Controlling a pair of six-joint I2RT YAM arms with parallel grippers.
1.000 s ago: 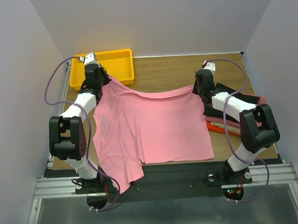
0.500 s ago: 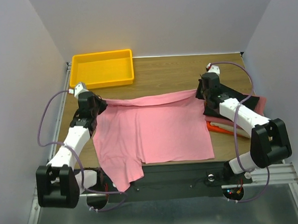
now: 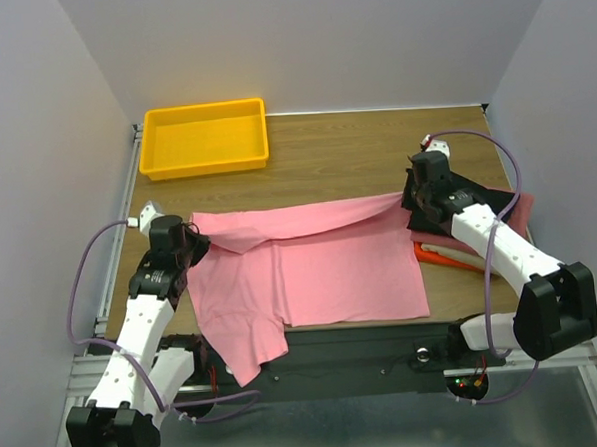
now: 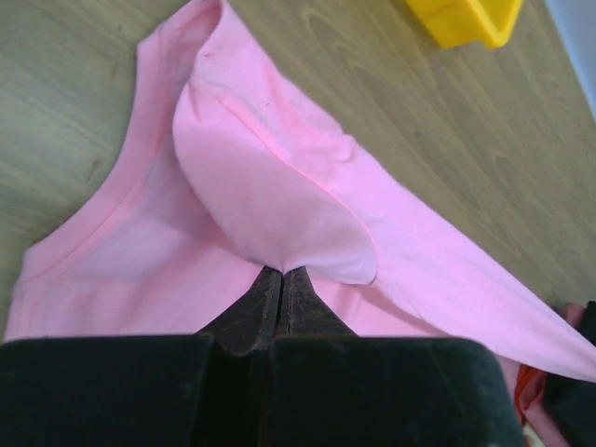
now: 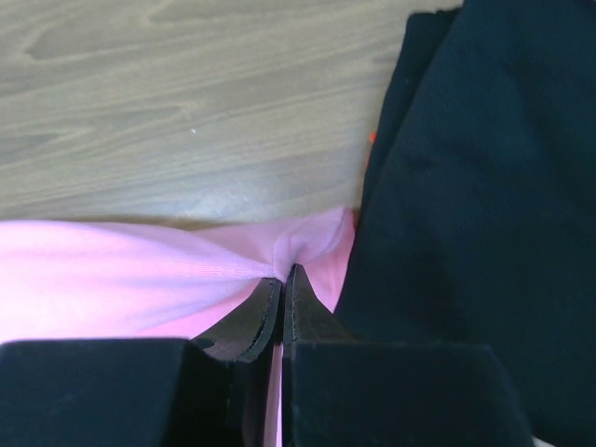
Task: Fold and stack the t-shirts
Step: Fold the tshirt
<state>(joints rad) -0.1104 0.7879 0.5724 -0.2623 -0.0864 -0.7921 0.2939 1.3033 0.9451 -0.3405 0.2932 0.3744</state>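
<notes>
The large pink shirt (image 3: 311, 268) lies spread on the table, its far edge folded over towards me, one part hanging off the near edge. My left gripper (image 3: 191, 241) is shut on the shirt's far left corner; the left wrist view shows the jaws (image 4: 281, 272) pinching a pink fold (image 4: 270, 196). My right gripper (image 3: 407, 196) is shut on the far right corner, seen pinched in the right wrist view (image 5: 283, 270). A stack of folded shirts with a black one (image 3: 477, 199) on top and orange-red (image 3: 443, 259) below sits at the right.
A yellow plastic tray (image 3: 206, 138) stands at the back left. The black folded shirt (image 5: 484, 186) lies right beside my right gripper. Bare wooden table (image 3: 355, 155) lies beyond the pink shirt.
Both grippers have pulled the shirt's far edge towards me, the left one much further. The far edge now lies folded over the shirt's body.
</notes>
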